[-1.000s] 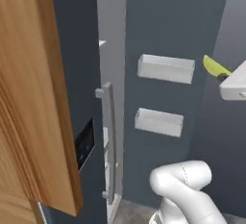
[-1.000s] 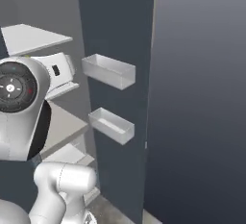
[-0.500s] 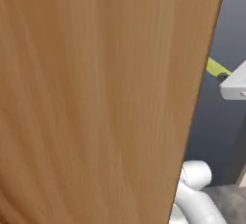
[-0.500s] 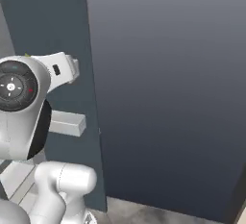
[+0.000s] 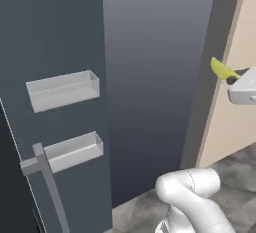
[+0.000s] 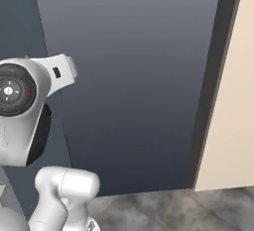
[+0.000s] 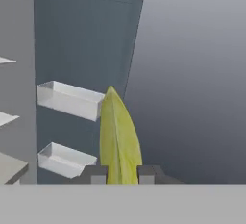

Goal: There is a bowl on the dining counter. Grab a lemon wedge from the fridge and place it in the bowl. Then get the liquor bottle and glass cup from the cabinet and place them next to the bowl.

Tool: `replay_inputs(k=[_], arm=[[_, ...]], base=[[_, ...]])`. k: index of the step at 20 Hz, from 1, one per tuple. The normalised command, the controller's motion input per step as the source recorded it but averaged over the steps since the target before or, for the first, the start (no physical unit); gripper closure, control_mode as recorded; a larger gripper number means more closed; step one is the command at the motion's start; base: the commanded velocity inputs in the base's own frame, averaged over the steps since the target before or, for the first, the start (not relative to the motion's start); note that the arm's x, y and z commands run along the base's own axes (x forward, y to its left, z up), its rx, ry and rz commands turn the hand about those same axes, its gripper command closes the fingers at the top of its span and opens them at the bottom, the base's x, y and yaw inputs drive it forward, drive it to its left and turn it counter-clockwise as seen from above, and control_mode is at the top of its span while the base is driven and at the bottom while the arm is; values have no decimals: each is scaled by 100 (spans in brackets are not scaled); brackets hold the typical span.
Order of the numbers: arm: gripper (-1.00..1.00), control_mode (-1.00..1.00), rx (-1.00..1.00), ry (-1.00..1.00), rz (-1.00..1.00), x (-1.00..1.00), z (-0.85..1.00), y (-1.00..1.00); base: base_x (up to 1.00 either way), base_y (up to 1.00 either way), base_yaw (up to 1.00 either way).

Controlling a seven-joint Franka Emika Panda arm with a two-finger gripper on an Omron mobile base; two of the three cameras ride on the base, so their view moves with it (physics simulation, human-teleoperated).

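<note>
- Gripper (image 7: 118,174) is closed on the lemon wedge (image 7: 118,139); in the hand view the yellow piece stands up between the two dark fingertips (image 7: 94,174), one touching each side.
- From the left base view the wedge (image 5: 222,69) sticks out of the white hand at the right edge, in front of the beige wall (image 5: 240,122).
- Behind the wedge stands the fridge (image 7: 192,74), its dark grey door open, with two clear door bins (image 7: 71,100) one above the other on the door's inner side.
- The left base view shows the same door (image 5: 55,52) with its bins (image 5: 62,91) and the long grey handle (image 5: 47,187) of the fridge's other, nearer door.
- Half a second ago a brown wooden panel covered most of the left base view. Now it has gone and the fridge door and grey floor (image 5: 235,177) show instead. The whole picture has shifted, so the camera has moved with the base.
- The wedge keeps its place in the hand across the frames.
</note>
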Motion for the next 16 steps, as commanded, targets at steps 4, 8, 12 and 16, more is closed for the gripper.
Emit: replay_inputs(k=[4, 8, 12, 16], arm=[[100, 100, 0, 0, 0, 0, 0, 0], [100, 100, 0, 0, 0, 0, 0, 0], [100, 100, 0, 0, 0, 0, 0, 0], [100, 100, 0, 0, 0, 0, 0, 0]], base=[[-11, -40, -57], [0, -73, -52], [0, -97, -45], [2, -100, -43]])
